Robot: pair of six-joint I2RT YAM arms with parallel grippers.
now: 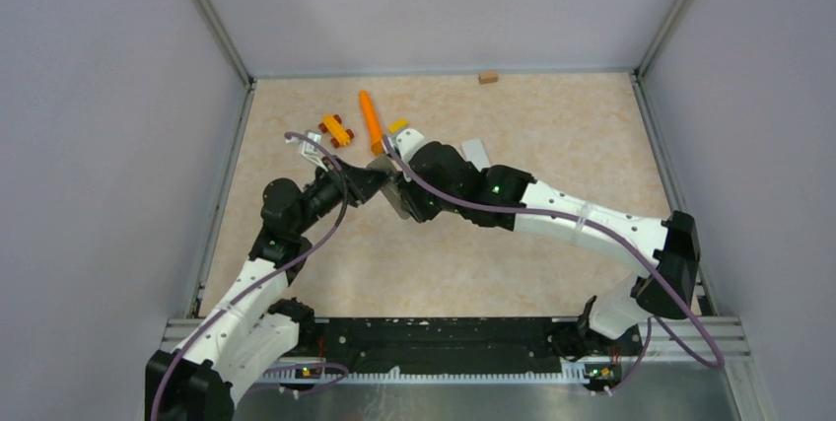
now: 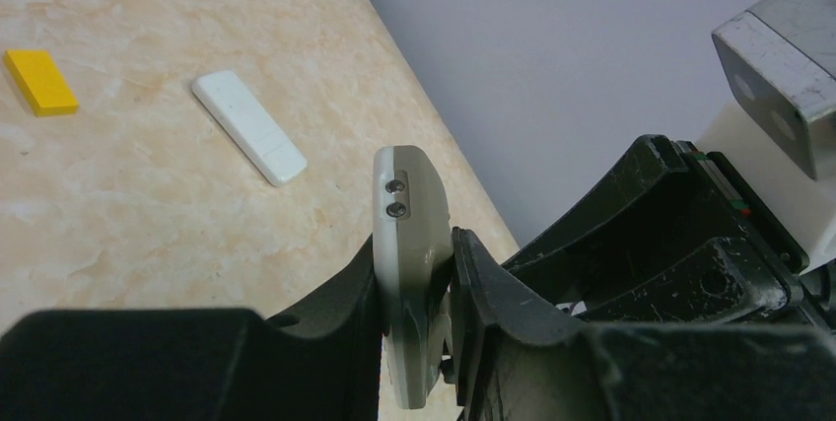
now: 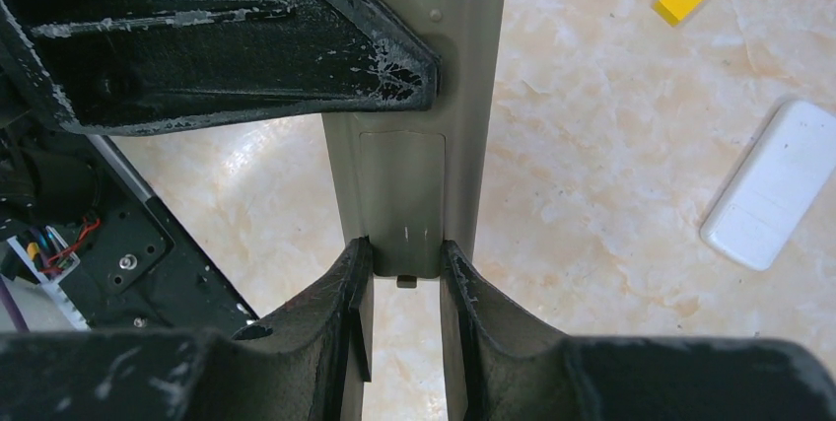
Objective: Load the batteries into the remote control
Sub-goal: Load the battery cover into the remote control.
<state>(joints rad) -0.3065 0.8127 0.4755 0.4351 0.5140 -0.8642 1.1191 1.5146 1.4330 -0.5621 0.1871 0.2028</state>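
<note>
A grey remote control (image 2: 409, 214) is held in the air between both grippers, above the table's middle. My left gripper (image 2: 416, 248) is shut on its broad faces; in the top view it (image 1: 380, 180) meets the right gripper (image 1: 400, 194) at the remote (image 1: 393, 204). In the right wrist view my right gripper (image 3: 402, 273) is shut on the remote's end, its fingers on both sides of the closed back cover (image 3: 402, 194). The left finger (image 3: 246, 36) crosses the remote higher up. No batteries show in any view.
A white remote (image 1: 476, 153) lies on the table right of the grippers, also in the wrist views (image 2: 248, 126) (image 3: 779, 184). A yellow block (image 1: 398, 126), an orange stick (image 1: 371, 115) and an orange-red toy (image 1: 335, 130) lie behind. A small brown block (image 1: 487, 77) is at the back wall.
</note>
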